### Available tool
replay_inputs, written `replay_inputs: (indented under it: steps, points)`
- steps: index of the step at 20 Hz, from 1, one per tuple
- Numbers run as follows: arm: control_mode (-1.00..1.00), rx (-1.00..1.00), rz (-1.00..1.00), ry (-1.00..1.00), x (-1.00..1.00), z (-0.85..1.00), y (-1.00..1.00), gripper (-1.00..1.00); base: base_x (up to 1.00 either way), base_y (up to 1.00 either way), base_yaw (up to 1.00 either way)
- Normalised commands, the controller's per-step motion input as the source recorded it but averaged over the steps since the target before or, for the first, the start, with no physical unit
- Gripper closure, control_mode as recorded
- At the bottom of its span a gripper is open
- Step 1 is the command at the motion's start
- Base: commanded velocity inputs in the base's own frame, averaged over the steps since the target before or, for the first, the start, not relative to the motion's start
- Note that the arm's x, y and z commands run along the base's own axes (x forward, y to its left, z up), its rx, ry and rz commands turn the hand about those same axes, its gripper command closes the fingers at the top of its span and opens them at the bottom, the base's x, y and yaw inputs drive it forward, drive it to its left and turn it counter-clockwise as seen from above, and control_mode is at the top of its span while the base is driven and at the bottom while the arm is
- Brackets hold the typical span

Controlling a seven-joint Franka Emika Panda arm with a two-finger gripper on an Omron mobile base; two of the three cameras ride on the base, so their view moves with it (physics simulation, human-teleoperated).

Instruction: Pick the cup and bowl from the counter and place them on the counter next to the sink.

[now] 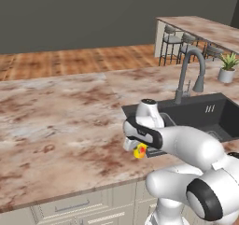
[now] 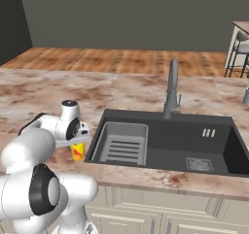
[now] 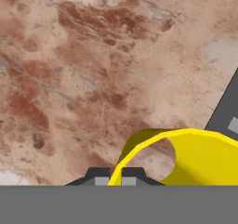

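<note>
My gripper is shut on the rim of the small yellow cup, one finger inside and one outside. The cup hangs low over the marbled counter, just left of the sink. Whether its base touches the stone I cannot tell. In the hand view the sink's dark edge shows at the right. The bowl is out of view.
A tall grey tap rises behind the basin. A grey drying rack lies in the sink's left half. A white plant pot stands on the counter far right, and bar stools stand beyond.
</note>
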Motion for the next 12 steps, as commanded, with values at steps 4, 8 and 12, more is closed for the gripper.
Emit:
replay_inputs:
  steps: [4,8,12]
  points:
    - [-1.0,0.0,0.04,0.0,0.0,-0.24,0.08,1.0,0.0,0.0,0.0]
    - [-1.0,0.0,0.01,0.0,0.0,0.0,0.03,1.0,0.0,0.0,0.0]
    - [-1.0,0.0,0.0,0.0,0.0,0.0,0.0,-1.0,0.0,0.0,0.0]
